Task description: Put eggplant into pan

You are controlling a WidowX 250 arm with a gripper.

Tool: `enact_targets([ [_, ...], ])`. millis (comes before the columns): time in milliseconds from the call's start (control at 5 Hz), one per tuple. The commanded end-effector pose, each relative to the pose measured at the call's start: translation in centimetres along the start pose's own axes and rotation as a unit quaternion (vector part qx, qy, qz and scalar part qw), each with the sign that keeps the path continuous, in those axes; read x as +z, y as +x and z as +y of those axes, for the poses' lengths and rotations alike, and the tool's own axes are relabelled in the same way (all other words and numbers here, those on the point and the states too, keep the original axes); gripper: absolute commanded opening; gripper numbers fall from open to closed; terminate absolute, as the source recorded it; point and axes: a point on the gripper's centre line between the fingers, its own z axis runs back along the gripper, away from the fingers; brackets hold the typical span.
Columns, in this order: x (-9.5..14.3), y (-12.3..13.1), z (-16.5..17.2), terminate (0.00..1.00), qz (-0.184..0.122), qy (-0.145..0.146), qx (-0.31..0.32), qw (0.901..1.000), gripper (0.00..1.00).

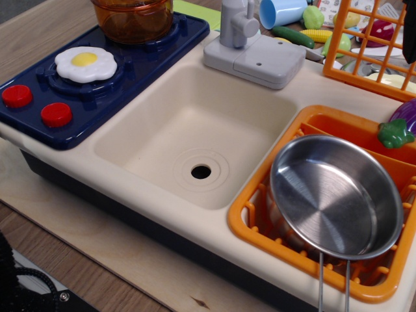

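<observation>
The eggplant [402, 122], glossy purple with a green cap, lies at the right edge of the view on the far rim of the orange dish rack [250, 221], partly cut off by the frame. The shiny steel pan [335, 195] sits tilted in that rack, empty, with its two-wire handle pointing toward the front edge. The eggplant is just behind and to the right of the pan, not in it. A dark sliver at the top right edge may be part of my gripper [411, 32]; its jaws are out of sight.
A cream sink basin [149, 140] with a drain is left of the rack, with a grey faucet [237, 26] behind it. The blue stove [156, 45] holds a fried egg [86, 64] and an orange-brown pot [133, 16]. An orange crate [338, 49], cucumber [292, 36], corn and blue cup are at the back.
</observation>
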Motion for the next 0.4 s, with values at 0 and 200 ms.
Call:
enact_targets([
  [0,0.00,0.00,0.00,0.00,0.000,0.000,0.000,1.0000,1.00],
  [200,-0.60,0.39,0.12,0.00,0.005,0.004,0.004,1.0000,1.00],
])
